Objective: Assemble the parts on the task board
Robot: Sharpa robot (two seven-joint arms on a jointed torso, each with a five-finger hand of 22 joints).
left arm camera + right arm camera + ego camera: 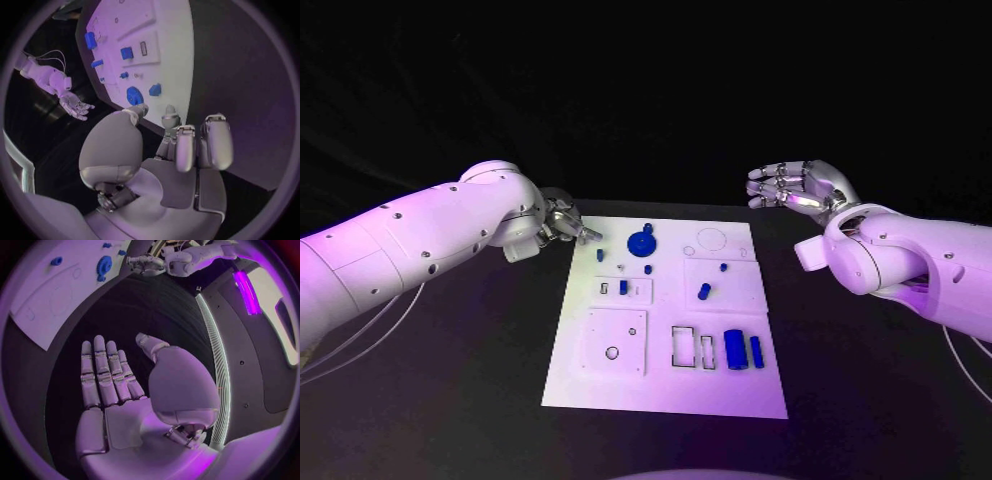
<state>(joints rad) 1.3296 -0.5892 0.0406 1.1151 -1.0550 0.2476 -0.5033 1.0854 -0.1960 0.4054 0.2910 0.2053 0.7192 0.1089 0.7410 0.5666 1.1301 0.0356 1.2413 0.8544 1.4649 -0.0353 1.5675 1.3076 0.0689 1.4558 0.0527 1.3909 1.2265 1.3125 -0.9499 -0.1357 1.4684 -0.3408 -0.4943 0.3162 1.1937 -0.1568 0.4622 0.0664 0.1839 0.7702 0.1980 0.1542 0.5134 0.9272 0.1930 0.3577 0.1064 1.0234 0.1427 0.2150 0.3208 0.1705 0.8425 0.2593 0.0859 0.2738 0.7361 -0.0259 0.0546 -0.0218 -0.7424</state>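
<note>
The left hand (560, 222), empty with fingers loosely curled, is hovering by the white task board's (589, 385) far left corner; the right hand (800, 186) is hanging open. Next: reaching the blue parts (642, 243) nearby.

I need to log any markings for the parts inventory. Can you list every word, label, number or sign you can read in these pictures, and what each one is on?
None can be read. The task board shows recess outlines and blue parts, with no legible print on it. The left hand, the right hand and the black table show no legible lettering either.
</note>
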